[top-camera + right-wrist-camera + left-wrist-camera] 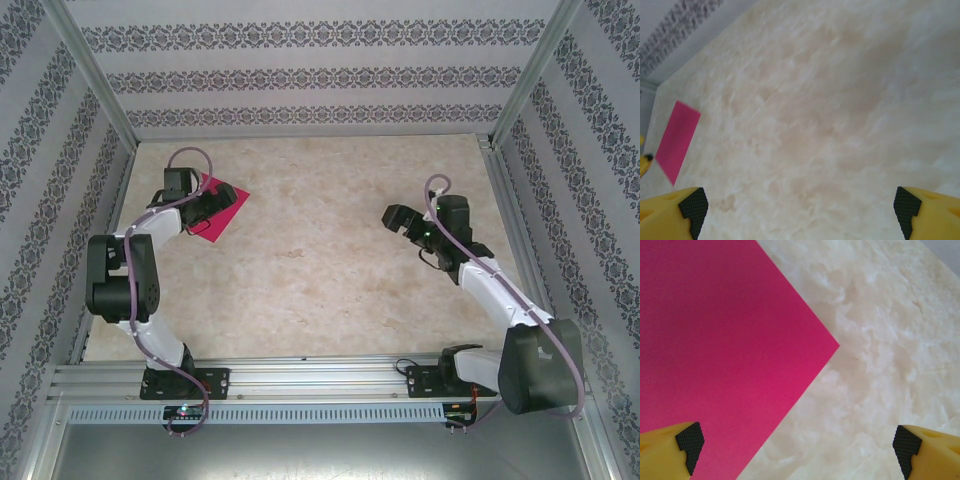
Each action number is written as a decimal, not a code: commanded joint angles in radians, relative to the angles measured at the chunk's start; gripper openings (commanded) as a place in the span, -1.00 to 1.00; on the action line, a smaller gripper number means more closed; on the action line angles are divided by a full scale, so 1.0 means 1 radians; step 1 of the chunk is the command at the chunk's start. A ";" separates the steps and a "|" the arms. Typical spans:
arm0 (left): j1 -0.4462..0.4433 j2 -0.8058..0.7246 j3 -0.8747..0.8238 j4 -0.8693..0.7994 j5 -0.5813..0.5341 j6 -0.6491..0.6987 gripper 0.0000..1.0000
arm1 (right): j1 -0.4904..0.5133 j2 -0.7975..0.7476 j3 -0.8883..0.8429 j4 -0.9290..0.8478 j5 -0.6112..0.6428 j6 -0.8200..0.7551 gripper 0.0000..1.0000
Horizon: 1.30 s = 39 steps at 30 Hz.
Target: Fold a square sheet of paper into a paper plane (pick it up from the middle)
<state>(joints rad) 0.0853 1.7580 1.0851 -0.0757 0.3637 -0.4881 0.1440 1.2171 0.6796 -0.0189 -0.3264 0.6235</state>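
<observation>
The square sheet of paper (224, 212) is magenta-pink and lies flat at the far left of the table, one corner pointing right. My left gripper (210, 205) hovers over its right part, open and holding nothing. In the left wrist view the paper (720, 340) covers the upper left, its corner at mid-frame. One yellow fingertip (682, 447) stands over the paper, the other over bare table. My right gripper (398, 220) is open at the right side, far from the sheet. The right wrist view has the paper (677, 140) small at the left edge.
The marbled beige tabletop (330, 260) is walled by patterned panels (300, 75) on three sides. Metal frame posts (95, 75) rise at the back corners. An aluminium rail (300, 385) with both arm bases runs along the near edge.
</observation>
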 commanded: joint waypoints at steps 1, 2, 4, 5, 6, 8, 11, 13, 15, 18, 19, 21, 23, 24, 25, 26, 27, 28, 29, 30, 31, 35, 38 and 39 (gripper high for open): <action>0.006 0.051 0.063 -0.066 0.048 -0.020 1.00 | 0.050 0.022 0.040 -0.018 -0.037 0.036 0.96; 0.005 0.066 0.080 -0.080 0.037 -0.016 1.00 | 0.066 0.028 0.045 -0.016 -0.029 0.038 0.95; 0.006 0.098 0.107 -0.116 0.019 -0.017 1.00 | 0.086 0.039 0.052 -0.008 -0.013 0.048 0.95; 0.006 0.114 0.116 -0.133 0.019 -0.018 1.00 | 0.095 0.046 0.058 -0.005 -0.017 0.052 0.95; 0.006 0.125 0.122 -0.147 0.020 -0.024 1.00 | 0.101 0.053 0.064 -0.003 -0.015 0.053 0.95; 0.004 0.136 0.113 -0.155 0.021 -0.032 1.00 | 0.114 0.067 0.075 -0.007 0.003 0.066 0.95; 0.003 0.145 0.091 -0.174 0.015 -0.055 1.00 | 0.130 0.094 0.085 0.003 0.006 0.080 0.95; 0.002 0.148 0.072 -0.183 0.020 -0.075 0.99 | 0.138 0.115 0.093 0.002 0.013 0.090 0.95; -0.006 0.150 0.050 -0.189 0.042 -0.092 0.97 | 0.146 0.141 0.099 0.006 0.021 0.100 0.95; -0.031 0.145 0.010 -0.180 0.069 -0.128 0.94 | 0.154 0.172 0.108 0.004 0.028 0.119 0.95; -0.042 0.141 -0.006 -0.174 0.077 -0.141 0.94 | 0.156 0.182 0.110 0.006 0.031 0.125 0.95; -0.066 0.124 -0.055 -0.149 0.081 -0.205 0.94 | 0.160 0.201 0.119 0.001 0.031 0.137 0.95; -0.096 0.106 -0.115 -0.073 0.121 -0.284 0.94 | 0.165 0.219 0.126 -0.005 0.029 0.139 0.96; -0.120 0.097 -0.144 -0.044 0.125 -0.336 0.94 | 0.170 0.228 0.131 -0.009 0.028 0.138 0.95; -0.146 0.091 -0.169 -0.004 0.134 -0.372 0.94 | 0.173 0.233 0.134 -0.011 0.029 0.139 0.96; -0.181 0.085 -0.193 0.037 0.139 -0.424 0.94 | 0.179 0.241 0.137 -0.012 0.030 0.140 0.95; -0.219 0.079 -0.213 0.077 0.134 -0.475 0.94 | 0.182 0.249 0.138 -0.012 0.034 0.144 0.95; -0.255 0.076 -0.226 0.111 0.126 -0.516 0.94 | 0.185 0.256 0.141 -0.012 0.035 0.148 0.95; -0.296 0.077 -0.235 0.143 0.117 -0.558 0.94 | 0.188 0.263 0.145 -0.014 0.035 0.152 0.95; -0.339 0.078 -0.243 0.175 0.100 -0.603 0.94 | 0.190 0.269 0.151 -0.021 0.036 0.155 0.95; -0.372 0.082 -0.246 0.197 0.085 -0.634 0.95 | 0.191 0.274 0.157 -0.029 0.039 0.157 0.95; -0.483 0.101 -0.261 0.310 0.036 -0.765 0.93 | 0.200 0.274 0.158 -0.066 0.068 0.162 0.95; -0.538 0.104 -0.249 0.348 0.013 -0.809 0.92 | 0.200 0.264 0.137 -0.069 0.071 0.166 0.95; -0.551 0.098 -0.240 0.347 0.006 -0.810 0.92 | 0.202 0.258 0.131 -0.067 0.065 0.166 0.95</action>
<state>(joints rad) -0.4263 1.8057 0.8764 0.3046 0.4026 -1.1751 0.3367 1.4857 0.8158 -0.0647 -0.2783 0.7757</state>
